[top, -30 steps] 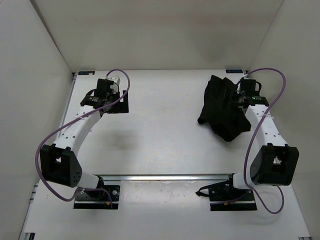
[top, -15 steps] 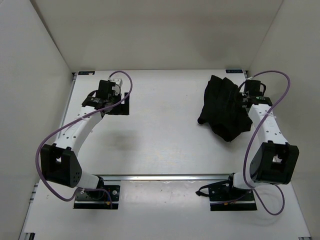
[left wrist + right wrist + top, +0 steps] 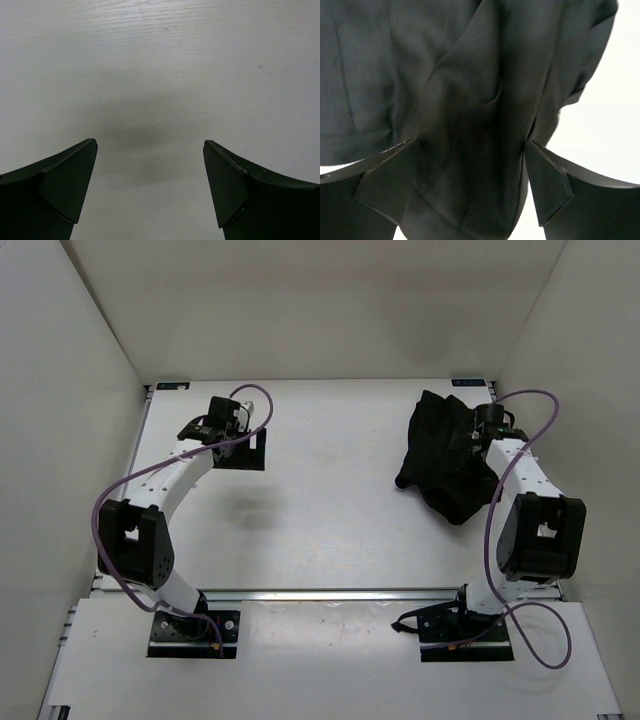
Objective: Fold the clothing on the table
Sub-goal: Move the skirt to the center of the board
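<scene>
The right gripper [image 3: 470,145] has its 2 fingers spread wide, with a fold of the black clothing [image 3: 440,455] lying between them — not pinched. It sits crumpled near the far right corner of the tabletop [image 3: 330,500]. The left gripper [image 3: 150,150] — fingers also spread — hovers over bare surface near the far left corner.

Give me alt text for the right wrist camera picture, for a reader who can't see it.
Creased black clothing fills almost the whole view, and a fold of it is seen between the wide-apart jaws of the right pincer at the bottom. A strip of white table shows at the right edge.
</scene>
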You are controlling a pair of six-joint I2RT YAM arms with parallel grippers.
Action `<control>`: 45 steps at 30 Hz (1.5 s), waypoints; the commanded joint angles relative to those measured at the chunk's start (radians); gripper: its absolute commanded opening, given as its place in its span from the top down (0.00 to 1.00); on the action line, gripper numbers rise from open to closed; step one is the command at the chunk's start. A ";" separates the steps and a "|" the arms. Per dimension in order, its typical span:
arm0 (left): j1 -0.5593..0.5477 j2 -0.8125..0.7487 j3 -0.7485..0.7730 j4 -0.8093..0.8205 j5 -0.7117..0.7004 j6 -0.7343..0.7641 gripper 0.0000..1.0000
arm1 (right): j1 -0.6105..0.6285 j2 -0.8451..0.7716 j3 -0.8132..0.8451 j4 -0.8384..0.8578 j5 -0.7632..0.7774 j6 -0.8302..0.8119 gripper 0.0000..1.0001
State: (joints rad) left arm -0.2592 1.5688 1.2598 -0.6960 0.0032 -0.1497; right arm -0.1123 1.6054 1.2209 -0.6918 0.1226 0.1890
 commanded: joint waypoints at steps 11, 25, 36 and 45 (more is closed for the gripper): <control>0.014 -0.003 0.001 0.001 0.073 0.021 0.01 | 0.045 -0.108 -0.224 0.121 -0.090 0.104 0.82; 0.017 -0.088 0.038 -0.002 0.127 -0.013 0.01 | 0.098 0.055 0.597 0.052 -0.416 -0.020 1.00; 0.077 -0.225 0.092 0.003 0.107 -0.080 0.01 | 0.395 0.099 0.863 0.247 -0.670 0.049 0.99; 0.077 -0.302 -0.028 0.047 0.170 -0.106 0.01 | 0.287 -0.291 -0.242 0.639 -0.549 0.148 0.96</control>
State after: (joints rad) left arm -0.1818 1.2697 1.2537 -0.6556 0.1356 -0.2485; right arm 0.1749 1.3857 1.2335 -0.2398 -0.4847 0.2962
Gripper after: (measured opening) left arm 0.982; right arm 0.032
